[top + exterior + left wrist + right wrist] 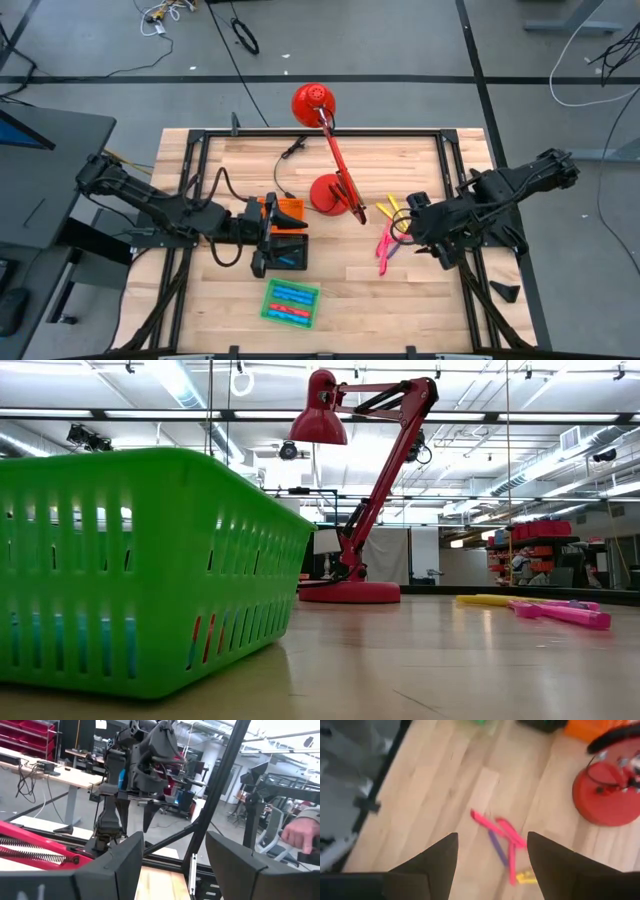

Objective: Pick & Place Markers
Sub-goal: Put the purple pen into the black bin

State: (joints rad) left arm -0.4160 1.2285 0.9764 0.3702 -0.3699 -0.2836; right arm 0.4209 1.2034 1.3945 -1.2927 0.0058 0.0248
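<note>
So the wooden bench [400, 290] is sitting inside a black frame on grey floor, lab shelving and desks behind. Left hand [262, 238] is hovering over the black tray [290, 250], fingers apart, holding nothing. One green tray [291, 303] is carrying about four markers [292, 300] lying crosswise. One red lamp [330, 190] is standing mid-bench. Loose markers [386, 245], maybe six, are lying mostly lengthwise beside the right hand [408, 222], which is part open above them.

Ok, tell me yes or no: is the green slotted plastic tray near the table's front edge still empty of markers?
No: in the high view the green slotted plastic tray already holds several blue and red markers lying inside it.
</note>
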